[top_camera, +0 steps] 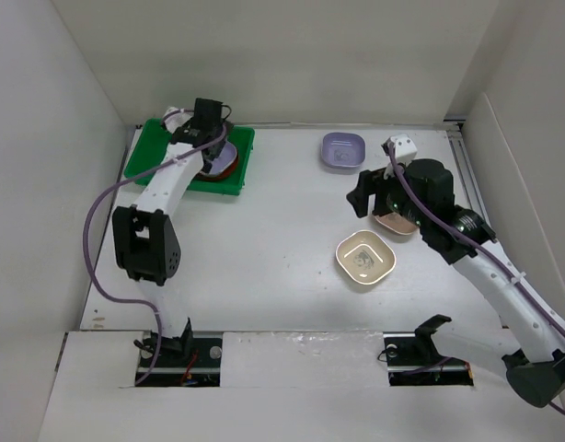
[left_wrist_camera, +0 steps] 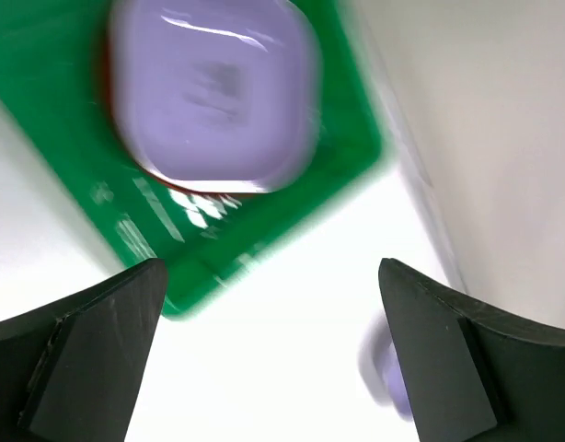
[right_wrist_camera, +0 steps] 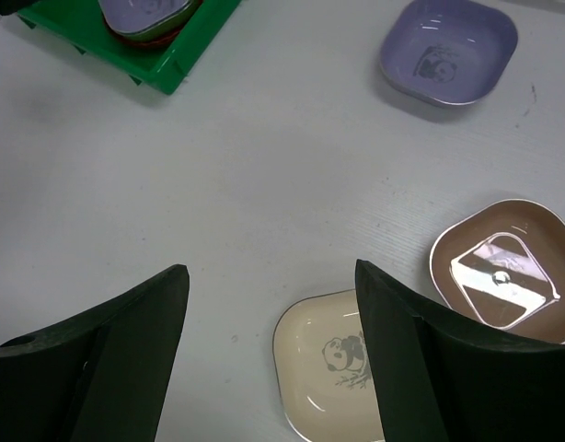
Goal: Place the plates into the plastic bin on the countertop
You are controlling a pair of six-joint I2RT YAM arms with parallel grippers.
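Observation:
The green plastic bin (top_camera: 149,147) stands at the back left of the white countertop (top_camera: 273,239). A lavender plate (left_wrist_camera: 213,92) lies in it on top of a red plate (top_camera: 227,166). My left gripper (left_wrist_camera: 269,354) is open and empty, over the bin. A second lavender plate (top_camera: 342,150), a tan-pink plate (right_wrist_camera: 503,272) and a cream plate (top_camera: 365,259) lie on the counter at the right. My right gripper (right_wrist_camera: 269,345) is open and empty above the counter, its right finger over the cream plate (right_wrist_camera: 324,368).
White walls enclose the counter on the left, back and right. The left arm's purple cable (top_camera: 103,207) loops beside the bin. The bin's corner also shows in the right wrist view (right_wrist_camera: 163,69).

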